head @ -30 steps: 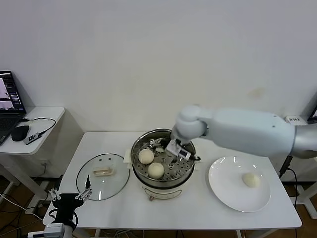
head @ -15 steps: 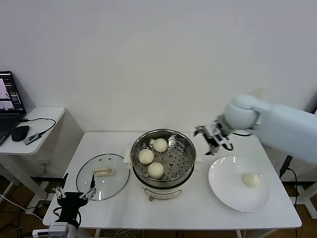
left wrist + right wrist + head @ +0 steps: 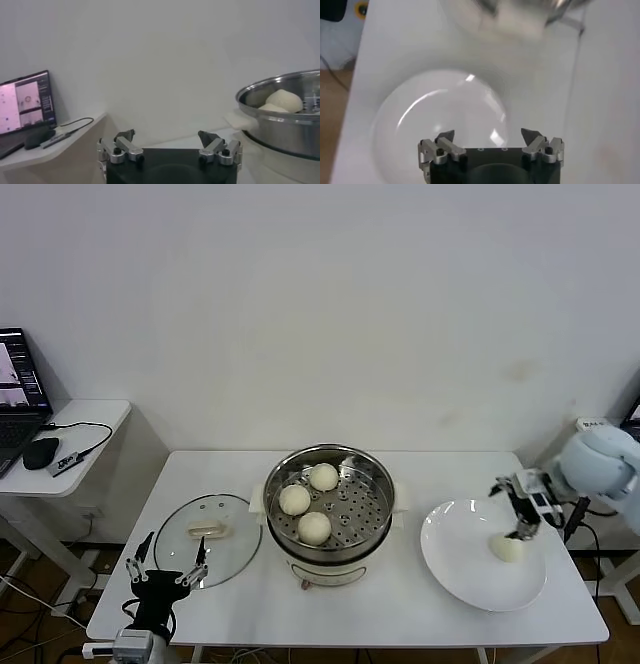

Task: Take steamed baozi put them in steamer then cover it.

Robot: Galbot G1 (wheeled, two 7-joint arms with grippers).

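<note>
Right gripper (image 3: 517,509) swung off the steamer (image 3: 329,506) to the plate (image 3: 470,569) at lower right, fingers wide over the last baozi (image 3: 507,548). Three buns sit in the steamer mid-frame on the white surface (image 3: 400,604). Left gripper (image 3: 168,562) idles lower left, fingers wide, beside the cover (image 3: 208,539), handle running left-right.

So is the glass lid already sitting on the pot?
No, the glass lid lies flat on the table beside the open pot, whose three buns show uncovered.
</note>
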